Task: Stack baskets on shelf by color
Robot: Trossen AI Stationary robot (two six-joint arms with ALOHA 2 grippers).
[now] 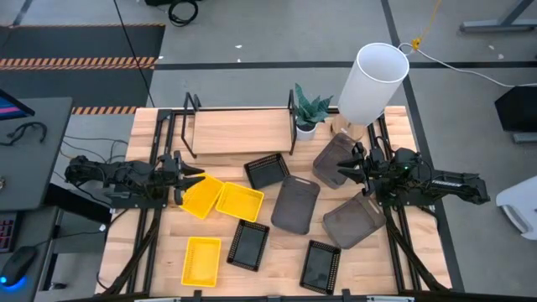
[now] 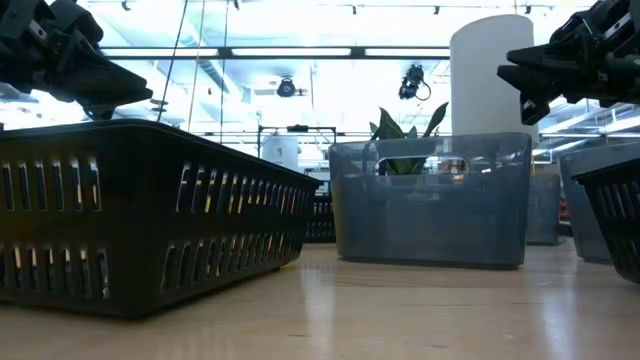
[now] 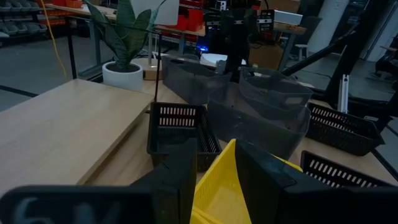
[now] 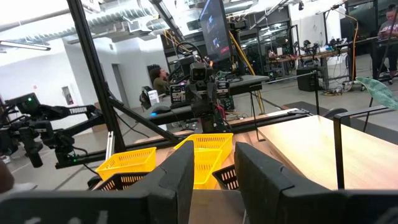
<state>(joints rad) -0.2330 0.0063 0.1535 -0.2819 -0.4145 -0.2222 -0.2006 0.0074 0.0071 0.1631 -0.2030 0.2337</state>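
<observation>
Three yellow baskets [image 1: 239, 201] [image 1: 201, 258] [image 1: 200, 197], three black mesh baskets [image 1: 267, 170] [image 1: 248, 244] [image 1: 320, 266] and three dark grey baskets [image 1: 295, 204] [image 1: 336, 159] [image 1: 357, 220] lie scattered on the wooden table, bottoms down. The light-wood shelf [image 1: 239, 130] stands at the far side with nothing on its plank. My left gripper [image 1: 193, 175] hovers open at the table's left, above a yellow basket's corner [image 3: 217, 186]. My right gripper [image 1: 346, 173] hovers open at the right, between two grey baskets. Neither holds anything.
A tall white cylinder [image 1: 373, 81] and a small potted plant [image 1: 309, 111] stand at the far right, beside the shelf's right end posts. In the low view a black mesh basket [image 2: 140, 215] fills the near left. People and equipment show in the room beyond.
</observation>
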